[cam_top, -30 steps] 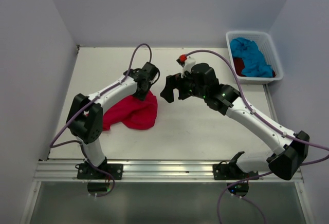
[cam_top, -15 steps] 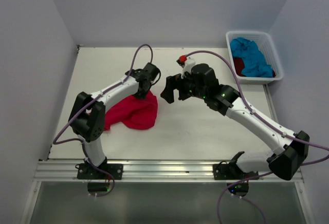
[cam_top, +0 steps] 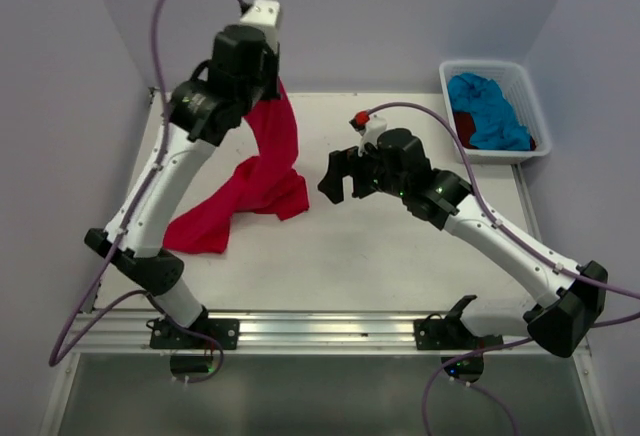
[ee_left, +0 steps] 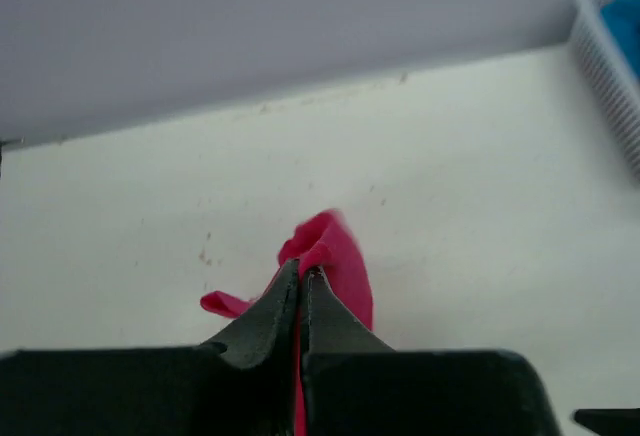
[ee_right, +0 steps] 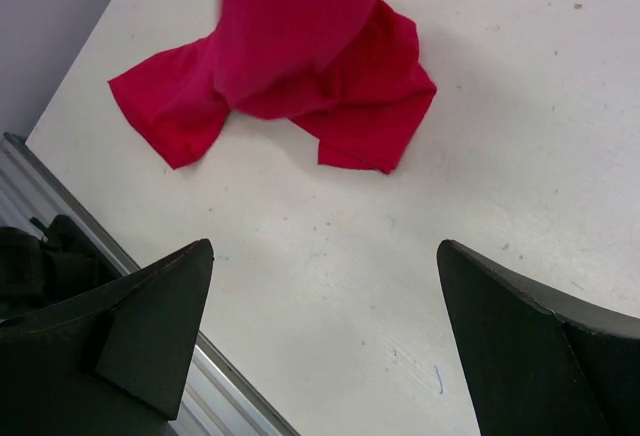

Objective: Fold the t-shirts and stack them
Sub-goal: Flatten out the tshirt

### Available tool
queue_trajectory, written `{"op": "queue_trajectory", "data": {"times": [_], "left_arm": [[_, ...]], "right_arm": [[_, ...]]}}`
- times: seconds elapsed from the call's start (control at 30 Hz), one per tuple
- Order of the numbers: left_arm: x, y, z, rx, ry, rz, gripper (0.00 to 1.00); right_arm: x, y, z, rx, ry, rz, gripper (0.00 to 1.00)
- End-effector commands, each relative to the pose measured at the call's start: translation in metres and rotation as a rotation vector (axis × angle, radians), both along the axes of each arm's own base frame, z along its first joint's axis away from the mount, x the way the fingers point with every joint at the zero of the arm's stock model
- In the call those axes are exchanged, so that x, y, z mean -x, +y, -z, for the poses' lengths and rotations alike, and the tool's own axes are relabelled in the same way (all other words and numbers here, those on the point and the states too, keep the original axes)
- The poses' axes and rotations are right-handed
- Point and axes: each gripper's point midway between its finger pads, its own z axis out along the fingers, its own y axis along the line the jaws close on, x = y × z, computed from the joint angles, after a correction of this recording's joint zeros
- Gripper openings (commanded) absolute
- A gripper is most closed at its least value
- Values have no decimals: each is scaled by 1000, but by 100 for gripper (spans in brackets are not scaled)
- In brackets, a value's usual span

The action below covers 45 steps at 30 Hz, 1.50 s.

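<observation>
My left gripper (cam_top: 270,84) is raised high over the back left of the table and is shut on the bright red-pink t-shirt (cam_top: 262,171). The shirt hangs from it, its lower part trailing on the table. In the left wrist view the shut fingertips pinch a fold of the red-pink cloth (ee_left: 335,256). My right gripper (cam_top: 338,178) hovers open and empty just right of the hanging shirt; its wrist view shows the shirt (ee_right: 290,51) ahead of the spread fingers (ee_right: 165,301). The turquoise t-shirt (cam_top: 488,108) and the dark red t-shirt (cam_top: 462,124) lie in the basket.
The white plastic basket (cam_top: 488,68) stands at the back right corner; its rim shows in the left wrist view (ee_left: 605,36). Grey walls close the table at the back and sides. A metal rail (cam_top: 320,328) runs along the near edge.
My left gripper has risen steeply from the table with the red-pink shirt, stretching it upward and to the back. My right gripper has barely moved.
</observation>
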Motion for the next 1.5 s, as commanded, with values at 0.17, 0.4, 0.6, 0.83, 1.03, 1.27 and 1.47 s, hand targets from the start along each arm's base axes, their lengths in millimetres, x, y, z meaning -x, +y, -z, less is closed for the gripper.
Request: {"op": "queue_trajectory", "data": {"times": [0.17,0.4,0.6,0.83,1.03,1.27,1.47], "left_arm": [[56,18,-177,382,-377,34,0],[89,63,-231,527,-596,-82,0],[114,93,-270,616,-737,-141,0],[124,102,-295,631,-761,-153,0],[152,125,-322,700,-857,-178,0],[162,133,-335,734,-898,-182,0],[153,127,-320,710,-848,-187,0]], "right_arm": [[-7,-7,10,20,-8,50,99],[-12,-5,43,66,54,70,99],[-23,6,64,76,79,76,99],[-43,36,106,111,136,26,99],[-65,61,128,146,172,-10,99],[-75,90,130,79,198,-47,99],[-79,111,154,51,261,-82,99]]}}
